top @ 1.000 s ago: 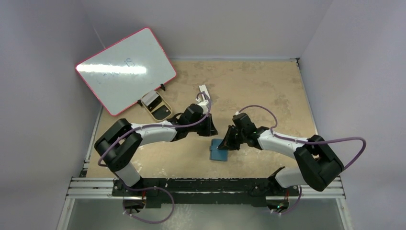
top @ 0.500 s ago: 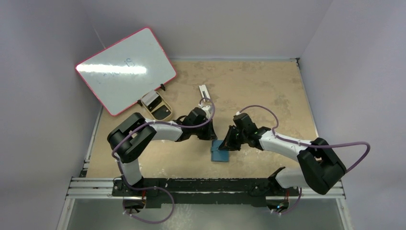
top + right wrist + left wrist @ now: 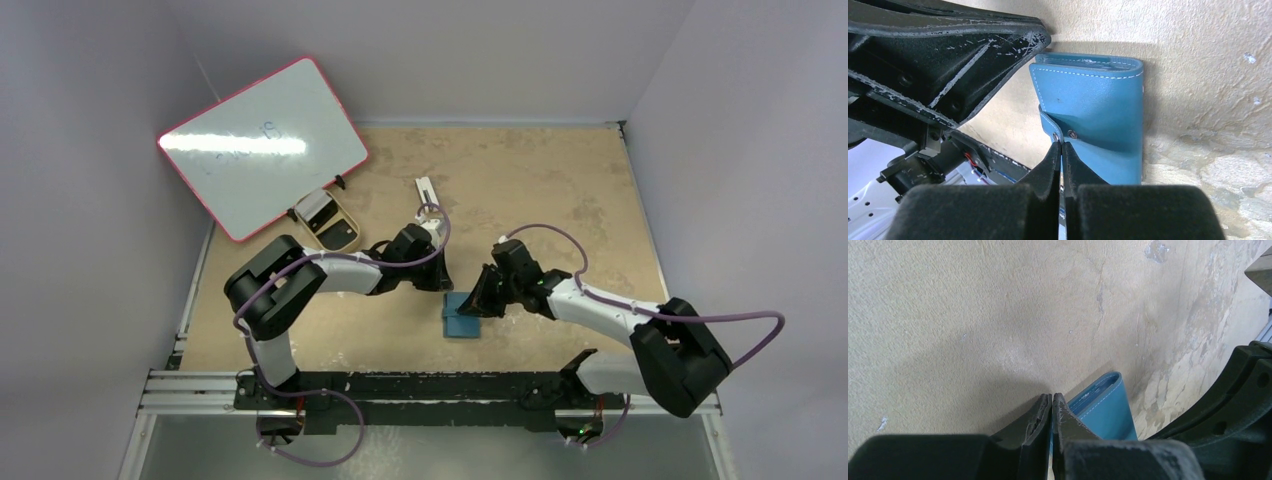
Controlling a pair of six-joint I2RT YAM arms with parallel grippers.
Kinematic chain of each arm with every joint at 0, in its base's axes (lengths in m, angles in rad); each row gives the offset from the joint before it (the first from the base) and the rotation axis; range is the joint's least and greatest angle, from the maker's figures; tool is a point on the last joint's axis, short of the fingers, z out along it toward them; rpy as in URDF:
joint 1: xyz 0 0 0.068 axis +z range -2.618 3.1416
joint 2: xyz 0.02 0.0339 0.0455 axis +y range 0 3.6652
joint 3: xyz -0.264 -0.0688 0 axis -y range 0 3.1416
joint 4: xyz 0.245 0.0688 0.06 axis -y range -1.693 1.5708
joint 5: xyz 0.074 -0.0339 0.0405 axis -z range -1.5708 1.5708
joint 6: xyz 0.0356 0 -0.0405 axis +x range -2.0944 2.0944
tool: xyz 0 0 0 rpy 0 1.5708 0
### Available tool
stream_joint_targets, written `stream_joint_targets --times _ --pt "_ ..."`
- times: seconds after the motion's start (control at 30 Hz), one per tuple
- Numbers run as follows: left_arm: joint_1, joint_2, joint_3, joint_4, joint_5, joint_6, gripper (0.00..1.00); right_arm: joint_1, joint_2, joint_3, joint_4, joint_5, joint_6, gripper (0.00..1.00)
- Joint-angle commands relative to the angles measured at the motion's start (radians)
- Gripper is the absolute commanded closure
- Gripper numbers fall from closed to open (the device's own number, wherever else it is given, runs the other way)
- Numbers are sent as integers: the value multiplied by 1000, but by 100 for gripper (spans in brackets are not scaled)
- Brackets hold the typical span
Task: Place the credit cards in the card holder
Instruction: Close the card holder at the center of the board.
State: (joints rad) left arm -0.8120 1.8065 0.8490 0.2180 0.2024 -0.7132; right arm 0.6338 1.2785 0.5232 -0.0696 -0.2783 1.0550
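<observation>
The teal card holder point(image 3: 461, 318) lies folded on the table between my two grippers. My right gripper point(image 3: 1062, 145) is shut on the holder's snap strap point(image 3: 1055, 131) at the side edge of the card holder point(image 3: 1098, 115). My left gripper point(image 3: 1052, 397) is shut, its tips at the edge of the card holder point(image 3: 1105, 407). A teal sliver shows in the slit between its fingers; I cannot tell if it pinches anything. From above, the left gripper point(image 3: 440, 286) and right gripper point(image 3: 473, 306) flank the holder. Grey and dark credit cards point(image 3: 340, 236) lie in a tan tray.
The tan tray point(image 3: 310, 232) stands at the back left under a tilted red-framed whiteboard point(image 3: 262, 145). A small white oblong block point(image 3: 427, 190) lies behind the left gripper. The left arm's finger point(image 3: 948, 75) fills the upper left of the right wrist view.
The left arm folded in and its gripper dropped toward the holder's far edge, then held still. The right arm slid a little right and nearer, and the holder shifted slightly with it.
</observation>
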Motion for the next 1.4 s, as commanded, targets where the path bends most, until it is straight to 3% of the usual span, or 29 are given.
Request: stream_joint_targets --times 0.0,0.53,0.9,1.1,1.37 --pt "4 10 8 -72 -71 41 95 3 -27 -16 -15 17 25 100" --pt "4 -14 5 -101 -89 40 95 4 16 -82 -18 56 54 100" --pt "-32 -259 -25 -196 -118 36 94 -3 35 -109 -10 59 78 100" --pt "-82 -320 -100 -65 -12 -46 94 -7 64 -98 -6 58 73 100" --pt "-132 -224 -109 8 46 -55 97 -9 103 -79 -17 54 60 100"
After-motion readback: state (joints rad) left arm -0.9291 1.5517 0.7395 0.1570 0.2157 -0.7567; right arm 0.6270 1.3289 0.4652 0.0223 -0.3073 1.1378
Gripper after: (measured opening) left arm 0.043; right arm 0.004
